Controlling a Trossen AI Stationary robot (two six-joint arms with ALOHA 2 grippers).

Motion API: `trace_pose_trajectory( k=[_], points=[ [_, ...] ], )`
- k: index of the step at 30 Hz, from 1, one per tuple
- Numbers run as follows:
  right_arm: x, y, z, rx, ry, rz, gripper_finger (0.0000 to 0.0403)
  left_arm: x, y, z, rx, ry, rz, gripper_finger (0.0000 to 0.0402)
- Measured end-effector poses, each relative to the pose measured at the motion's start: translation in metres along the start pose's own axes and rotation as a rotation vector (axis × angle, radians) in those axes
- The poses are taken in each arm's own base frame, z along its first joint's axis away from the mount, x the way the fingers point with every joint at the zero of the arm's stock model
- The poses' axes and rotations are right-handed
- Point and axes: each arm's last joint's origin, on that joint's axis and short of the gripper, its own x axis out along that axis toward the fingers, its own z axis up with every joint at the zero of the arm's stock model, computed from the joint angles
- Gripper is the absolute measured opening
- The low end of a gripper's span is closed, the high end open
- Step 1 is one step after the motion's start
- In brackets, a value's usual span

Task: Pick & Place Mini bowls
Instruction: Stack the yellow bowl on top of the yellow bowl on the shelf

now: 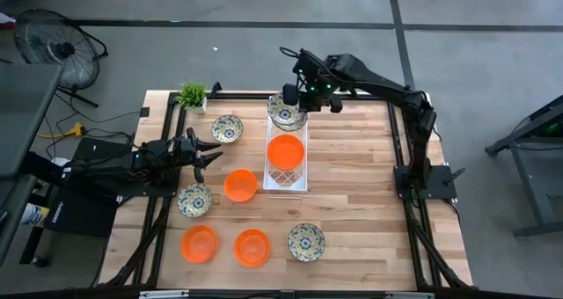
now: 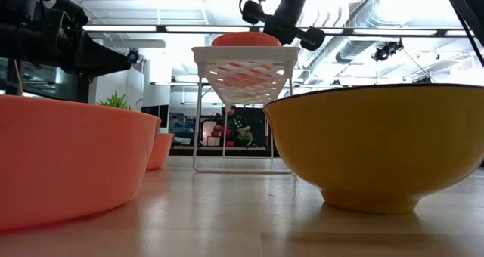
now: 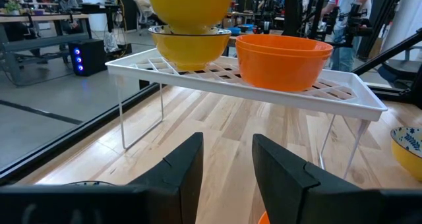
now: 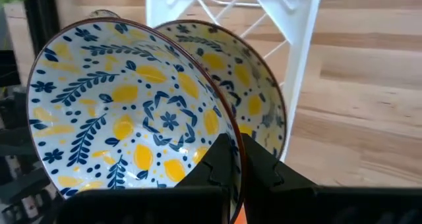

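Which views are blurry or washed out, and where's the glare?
Low view: the near orange bowl and yellow-sided bowl loom large and soft, ceiling lights blow out behind the white rack. Right wrist view: the held patterned bowl is sharp, the right gripper's fingers too. High view: even light, soft shadows.

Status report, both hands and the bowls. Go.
Right hand shut on floral bowl, above a second floral bowl on the rack. Left hand open, waiting left of rack. Orange bowl on rack. Nothing in the way.
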Motion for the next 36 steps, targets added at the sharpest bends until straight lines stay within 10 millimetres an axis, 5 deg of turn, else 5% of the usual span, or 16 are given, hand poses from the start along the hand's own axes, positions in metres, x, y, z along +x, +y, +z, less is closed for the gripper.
trace_pose_trajectory(
  k=[20, 36],
  points=[
    [0.014, -0.005, 0.001, 0.016, 0.019, -0.092, 0.0003, 0.0, 0.0, 0.0, 0.0, 0.0, 0.0, 0.0129],
    [0.02, -0.003, 0.002, -0.029, 0.036, -0.086, 0.0045, 0.0, 0.0, 0.0, 0.0, 0.0, 0.0, 0.0129]
  ],
)
